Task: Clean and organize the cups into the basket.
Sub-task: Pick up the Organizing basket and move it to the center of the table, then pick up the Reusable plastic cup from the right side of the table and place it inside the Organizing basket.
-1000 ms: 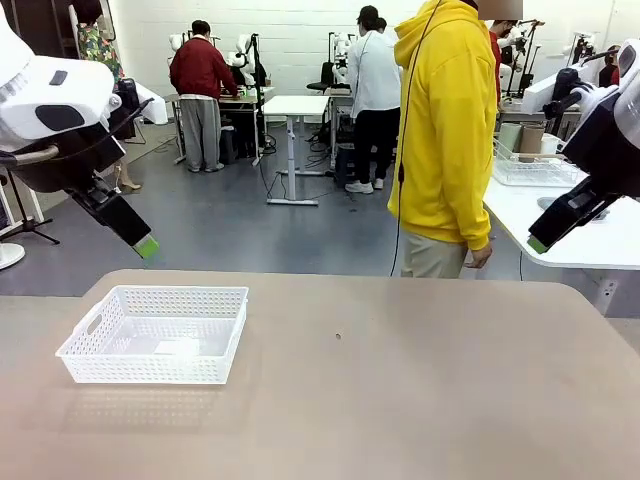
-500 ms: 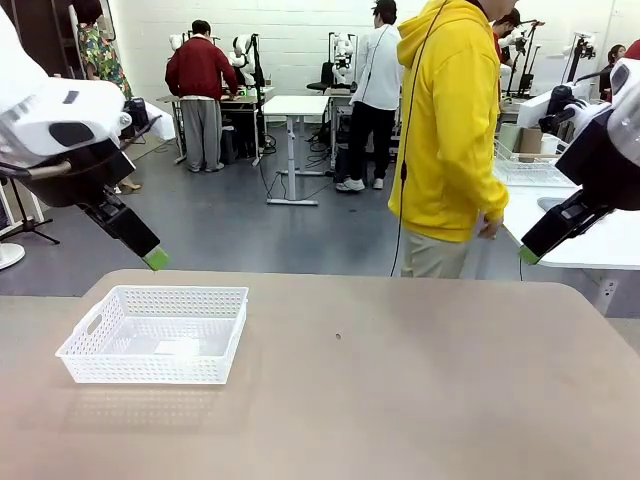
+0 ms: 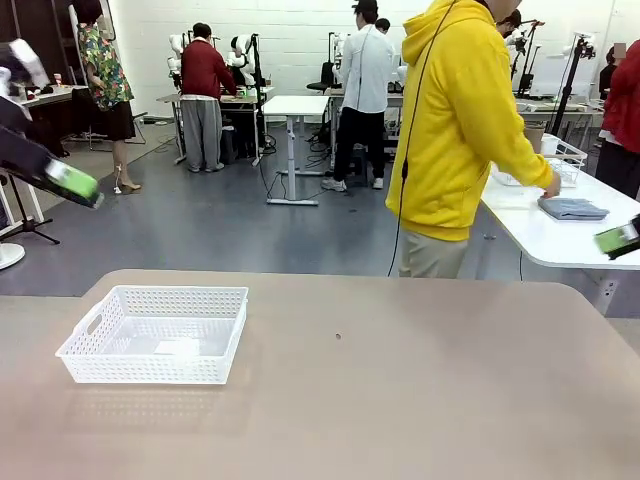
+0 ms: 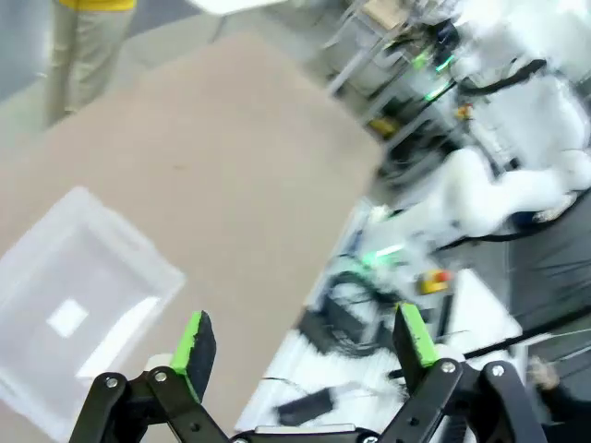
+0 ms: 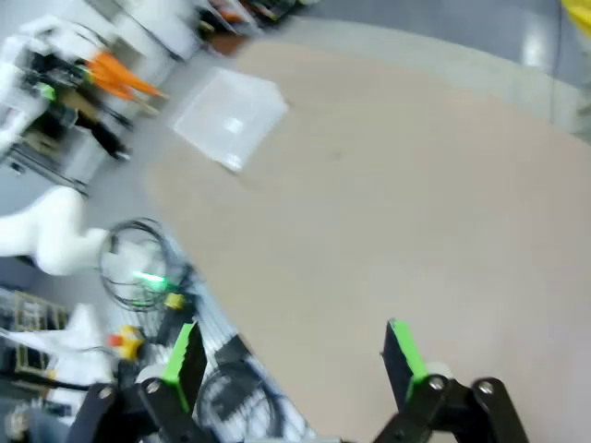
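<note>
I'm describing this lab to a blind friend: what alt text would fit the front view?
A white mesh basket sits on the left of a beige table, while a person in a yellow hoodie stands beyond it, reaching to a side table. The left gripper and right gripper hang at the picture's edges.

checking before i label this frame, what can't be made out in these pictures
front view: left gripper and right gripper blurred, cut off by the side edges
front view: the white patch on the basket floor is too small to identify
left wrist view: basket mesh lost to blur
front view: whether the person's hand touches the grey cloth is too small to tell
</note>
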`<state>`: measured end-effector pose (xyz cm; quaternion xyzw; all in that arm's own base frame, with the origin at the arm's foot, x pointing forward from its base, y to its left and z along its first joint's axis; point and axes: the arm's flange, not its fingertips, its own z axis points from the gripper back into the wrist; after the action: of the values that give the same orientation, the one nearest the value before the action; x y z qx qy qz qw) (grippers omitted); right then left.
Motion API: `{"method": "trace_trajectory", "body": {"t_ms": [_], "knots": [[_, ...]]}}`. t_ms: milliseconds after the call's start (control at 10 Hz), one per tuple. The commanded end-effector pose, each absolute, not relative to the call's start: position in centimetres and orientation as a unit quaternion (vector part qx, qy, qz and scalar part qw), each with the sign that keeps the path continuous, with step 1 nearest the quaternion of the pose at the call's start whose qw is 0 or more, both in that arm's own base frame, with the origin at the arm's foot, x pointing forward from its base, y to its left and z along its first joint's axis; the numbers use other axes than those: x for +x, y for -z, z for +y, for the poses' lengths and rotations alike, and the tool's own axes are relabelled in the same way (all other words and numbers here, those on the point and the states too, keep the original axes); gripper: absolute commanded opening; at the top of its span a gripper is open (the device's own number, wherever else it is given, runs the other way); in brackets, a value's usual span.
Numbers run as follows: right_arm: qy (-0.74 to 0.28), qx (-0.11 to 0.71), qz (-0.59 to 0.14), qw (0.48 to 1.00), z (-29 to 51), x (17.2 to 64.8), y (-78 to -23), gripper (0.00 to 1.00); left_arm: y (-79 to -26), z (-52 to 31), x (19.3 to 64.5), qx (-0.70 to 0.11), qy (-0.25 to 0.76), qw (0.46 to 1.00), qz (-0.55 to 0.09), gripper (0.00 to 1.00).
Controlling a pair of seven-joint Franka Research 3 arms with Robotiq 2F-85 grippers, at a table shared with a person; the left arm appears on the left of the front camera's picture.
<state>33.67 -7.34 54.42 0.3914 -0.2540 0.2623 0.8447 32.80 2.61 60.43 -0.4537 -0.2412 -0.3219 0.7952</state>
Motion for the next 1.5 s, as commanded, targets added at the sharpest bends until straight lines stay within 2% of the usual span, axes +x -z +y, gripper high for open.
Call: {"method": "trace_trajectory", "body": {"t_ms": [0,300,600,1000,1400], "knots": [[-0.119,0.596,-0.184,0.773,-10.5,34.7,-53.9,1.0,-60.0,7.0,33.5,-0.506,0.164,0.825,-0.188,1.0],[-0.057,0.59,-0.202,0.78,-15.3,33.5,-51.7,1.0,-57.8,14.1,32.1,-0.437,0.033,0.884,-0.16,1.0],[-0.013,0.544,-0.195,0.816,-18.9,32.1,-50.6,1.0,-57.5,18.9,29.0,-0.441,-0.022,0.878,-0.185,1.0],[0.03,0.545,-0.203,0.813,-24.0,28.9,-50.0,1.0,-56.0,22.6,26.2,-0.467,-0.05,0.861,-0.194,1.0],[0.035,0.541,-0.212,0.813,-24.0,28.4,-49.9,1.0,-56.0,22.8,25.9,-0.463,-0.057,0.863,-0.194,1.0]]}}
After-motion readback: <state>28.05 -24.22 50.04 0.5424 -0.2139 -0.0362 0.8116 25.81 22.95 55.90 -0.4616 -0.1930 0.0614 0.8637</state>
